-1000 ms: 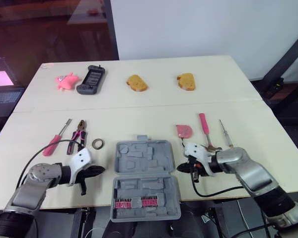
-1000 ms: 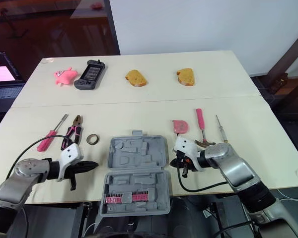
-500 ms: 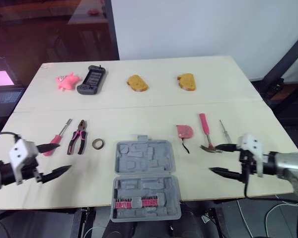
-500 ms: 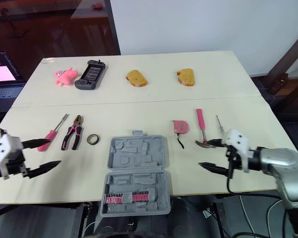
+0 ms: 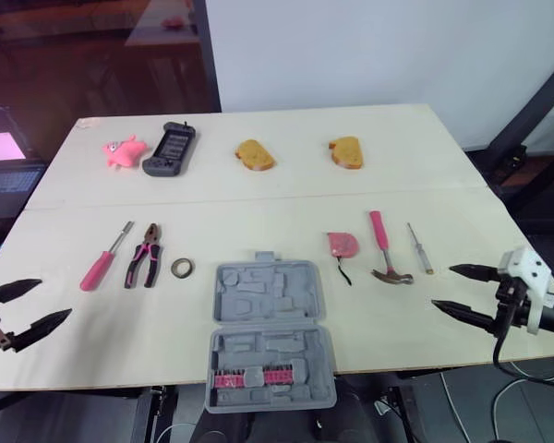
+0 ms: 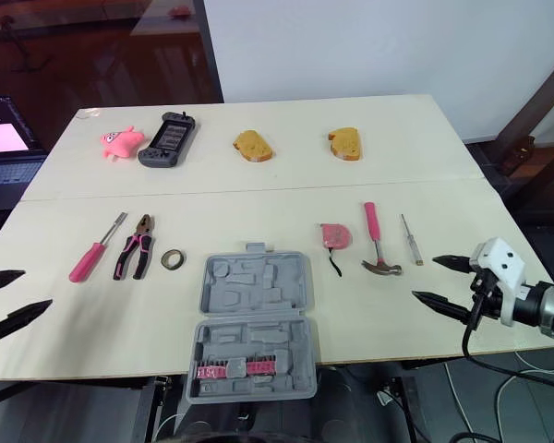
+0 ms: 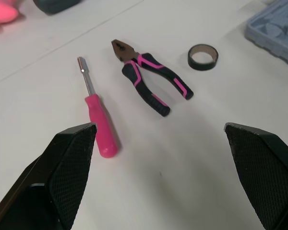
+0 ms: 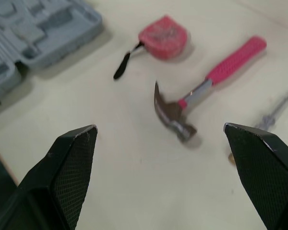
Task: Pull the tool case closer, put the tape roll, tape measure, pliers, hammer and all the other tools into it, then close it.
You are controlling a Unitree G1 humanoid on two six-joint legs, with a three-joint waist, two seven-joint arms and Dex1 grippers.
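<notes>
1. I see the grey moulded-plastic tool case (image 5: 270,332) lying open at the near edge of the pale table (image 5: 286,189), with shaped recesses in both halves.
2. My left gripper (image 5: 54,298) is spread and empty, well left of the case. The black-and-pink pliers (image 7: 149,81) and the dark ring of the tape roll (image 7: 203,56) lie ahead of it.
3. My right gripper (image 5: 442,287) is also spread and empty, well right of the case. The pink-handled steel hammer (image 8: 201,93) and the rounded pink tape measure (image 8: 163,37) lie near it, toward the case.
</notes>
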